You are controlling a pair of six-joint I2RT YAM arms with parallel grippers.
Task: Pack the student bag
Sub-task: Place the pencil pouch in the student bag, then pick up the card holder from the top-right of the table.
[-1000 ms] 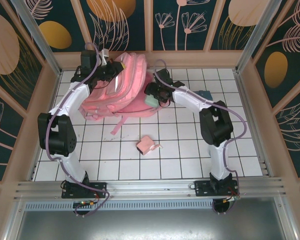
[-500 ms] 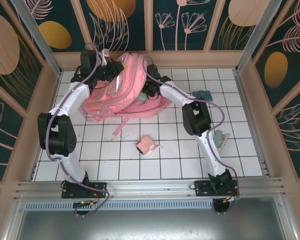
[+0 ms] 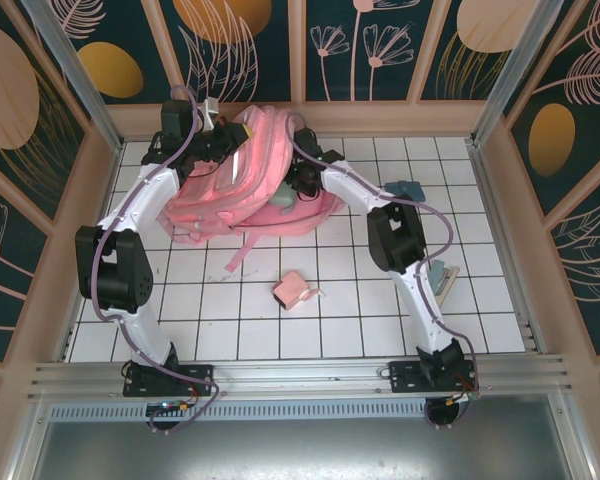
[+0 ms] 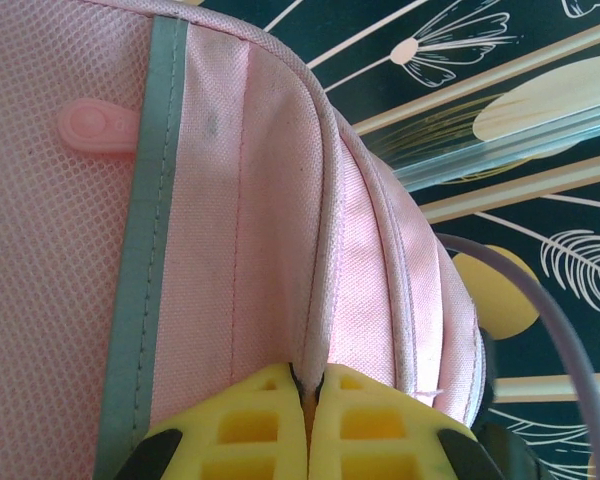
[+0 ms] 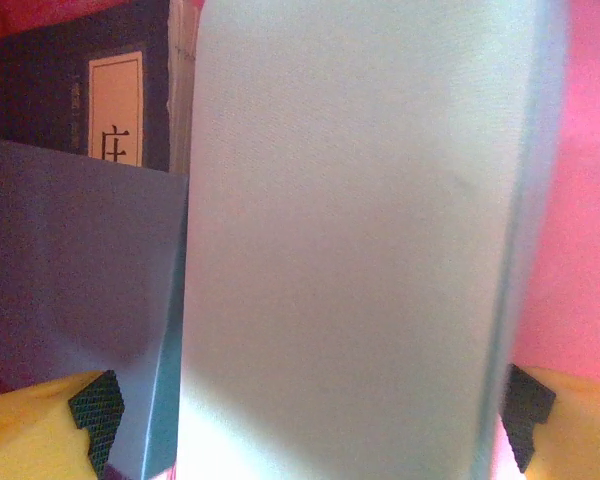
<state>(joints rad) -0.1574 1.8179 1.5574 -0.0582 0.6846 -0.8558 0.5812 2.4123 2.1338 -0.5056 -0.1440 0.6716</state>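
Swung inward since a second ago: right arm (image 3: 355, 190), elbow pulled toward 9 o'clock, wrist pushed into the mouth of the student bag (image 3: 235, 185) rather than parked at its 3 o'clock edge. Uncovered a flat grey item (image 3: 442, 275) on the desk (image 3: 280, 335) at 4 o'clock by doing so. No visible change in left arm (image 3: 140, 200) or bag position.

Placing bag at roughly 11 o'clock on the desk, against the back wall, on its side with the opening facing 3 o'clock.

Reading left fingers (image 4: 245, 425) as fully closed, pinching a raised seam of pink bag fabric next to the mesh panel.

Reading right fingers (image 5: 30, 430) as spread wide, one on either side of a pale grey-green pencil case inside the bag. Can't tell whether the pads actually press on it. Seeing a dark blue book (image 5: 70, 270) just at its 9 o'clock and pink lining at 3 o'clock.

Also spotting a small pink pouch (image 3: 292, 290) near desk centre, well apart from the bag at its 6 o'clock, and a teal item (image 3: 407, 188) at 2 o'clock, beside the right arm.
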